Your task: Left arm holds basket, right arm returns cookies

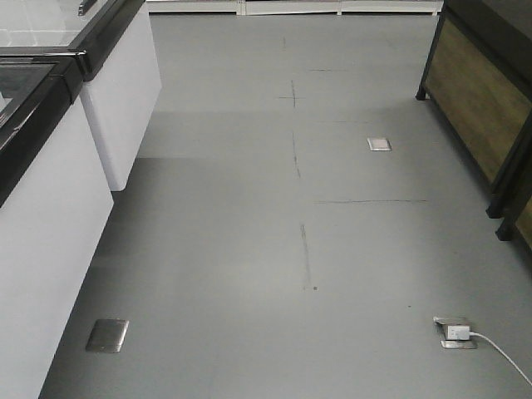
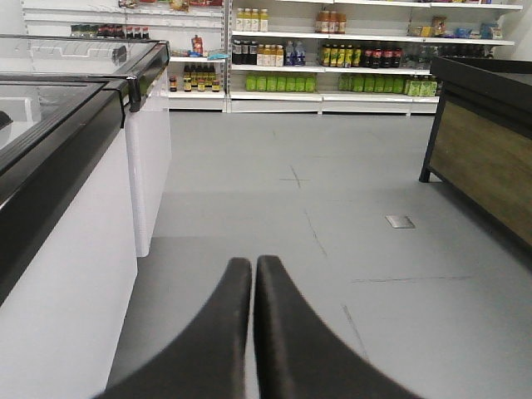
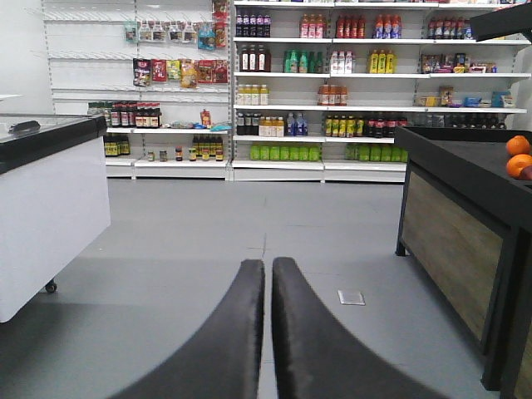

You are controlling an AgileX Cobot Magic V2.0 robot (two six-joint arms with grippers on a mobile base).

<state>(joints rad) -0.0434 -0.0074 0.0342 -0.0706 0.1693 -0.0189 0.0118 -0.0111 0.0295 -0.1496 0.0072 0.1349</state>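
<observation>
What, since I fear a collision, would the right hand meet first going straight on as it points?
The way looks free: the right hand points down the open aisle floor, and the far drinks shelf would likely come first, though depth is unclear.

Aisle (image 1: 291,233) open btwn freezers (image 1: 50,249) & counter (image 1: 478,100).

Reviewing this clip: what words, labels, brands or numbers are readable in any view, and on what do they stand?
None can be read.
Shelf bottles: labels too small and blurred.
Hanging packets: print blurred.
Freezer cabinet, floor plate, wooden counter: no text shows.
</observation>
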